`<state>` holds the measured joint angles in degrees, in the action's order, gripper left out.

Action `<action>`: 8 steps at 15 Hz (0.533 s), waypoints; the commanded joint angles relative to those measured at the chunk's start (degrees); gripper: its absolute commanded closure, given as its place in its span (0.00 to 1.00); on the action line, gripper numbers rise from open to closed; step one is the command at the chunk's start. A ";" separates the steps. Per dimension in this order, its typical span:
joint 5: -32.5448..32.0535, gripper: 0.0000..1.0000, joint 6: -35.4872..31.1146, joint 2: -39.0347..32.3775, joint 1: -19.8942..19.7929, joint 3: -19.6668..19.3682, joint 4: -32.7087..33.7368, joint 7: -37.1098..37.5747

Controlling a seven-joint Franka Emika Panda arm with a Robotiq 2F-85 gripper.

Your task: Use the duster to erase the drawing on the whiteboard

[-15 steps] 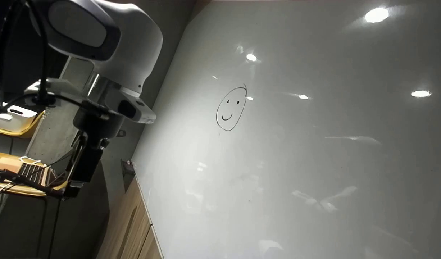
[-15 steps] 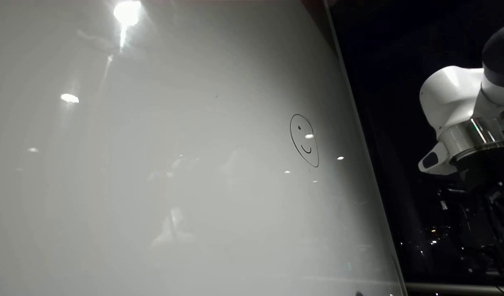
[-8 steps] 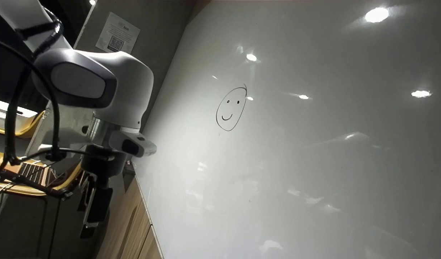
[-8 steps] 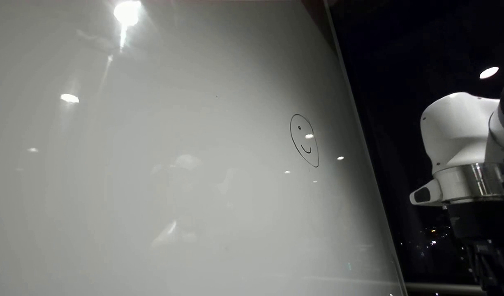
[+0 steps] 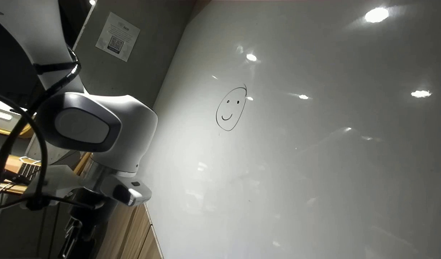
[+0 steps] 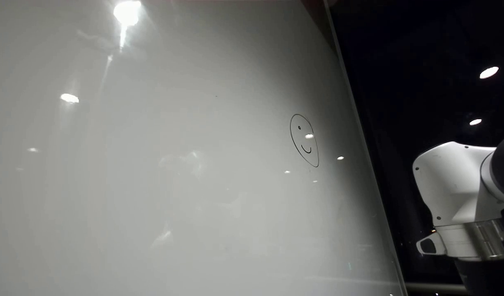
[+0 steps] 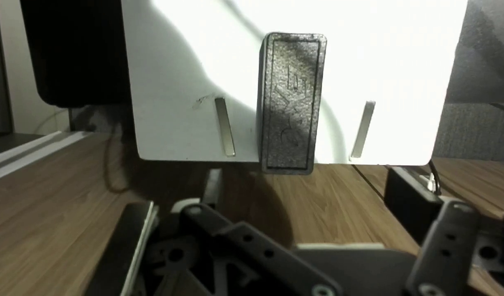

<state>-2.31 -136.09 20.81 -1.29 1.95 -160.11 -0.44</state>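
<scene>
In the wrist view the duster (image 7: 292, 102), a dark grey rectangular block, sits against a white panel, its near end reaching past the panel's edge. My gripper (image 7: 309, 185) is open, fingers wide apart with nothing between them; the duster lies just ahead of that gap. A smiley-face drawing (image 5: 230, 109) in thin dark line shows on the glossy whiteboard (image 5: 314, 180). The same drawing (image 6: 304, 140) appears whole near the board's edge in an exterior view. Low beside the board, the gripper (image 5: 76, 242) is partly cut off by the frame's bottom.
Two small metal strips mark the white panel (image 7: 174, 123). A black object (image 7: 75, 49) stands left of it. Wood (image 7: 334, 205) spreads below the fingers. Wooden cabinet fronts (image 5: 134, 237) run under the whiteboard; a laptop (image 5: 28, 171) rests on a yellow chair behind the arm.
The arm has come down steadily in both exterior views, its gripper now running past the bottom edge. The paper sign on the wall has come into sight. The drawing looks the same.
</scene>
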 commanded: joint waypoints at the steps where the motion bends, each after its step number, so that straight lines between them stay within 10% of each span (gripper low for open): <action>1: 2.28 0.00 3.25 -0.56 1.56 -0.59 0.07 0.30; 8: 3.72 0.00 -0.23 -7.32 2.23 -1.32 0.02 -2.46</action>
<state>0.00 -133.76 17.05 -0.17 1.46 -160.12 -1.21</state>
